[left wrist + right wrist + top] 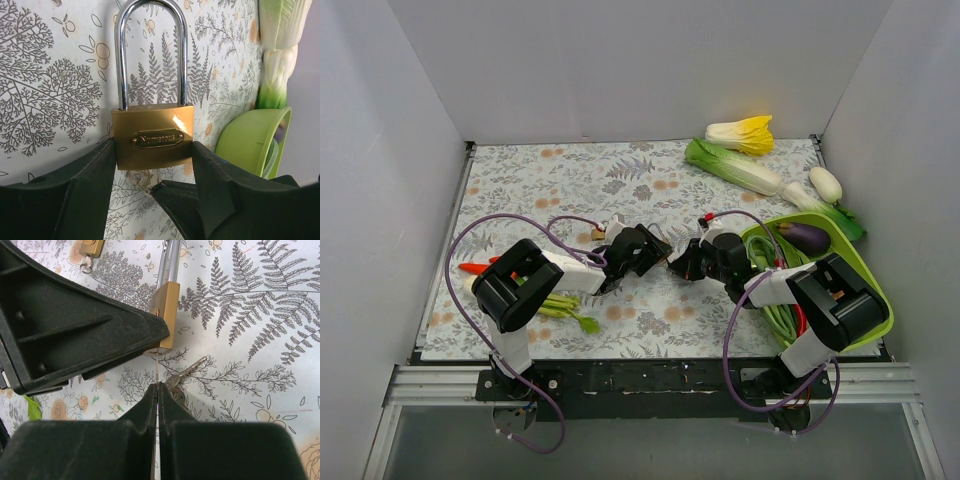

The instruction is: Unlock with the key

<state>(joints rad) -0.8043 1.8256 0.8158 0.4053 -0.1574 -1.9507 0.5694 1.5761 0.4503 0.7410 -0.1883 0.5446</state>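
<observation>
The left claw [154, 150] is clamped on the body of the brass padlock [152, 125], 1 finger on each side, with the silver shackle [120, 60] pointing away from the wrist. The right claw [158, 392] is closed on the key [186, 374]. 1 thin blade, seen edge-on, runs from its fingertips to the padlock's underside, and whether it sits in the keyhole cannot be told. A 2nd key on the same ring hangs just beside the fingers. From above, both arms reach forward and bend inward, so that the 2 claws meet low over the middle of the fern-patterned surface [520, 180]. The right arm [830, 300] lies over a green tray [885, 310] that holds a purple eggplant [805, 237] and green beans [775, 310]. The overhead and left wrist views show the leafy vegetables at the far right of the surface, and only the overhead view shows the carrot [475, 267] by the left arm [520, 280]. Both wrist views catch the key, and the right one also a smaller brass padlock [92, 246] lying apart.
</observation>
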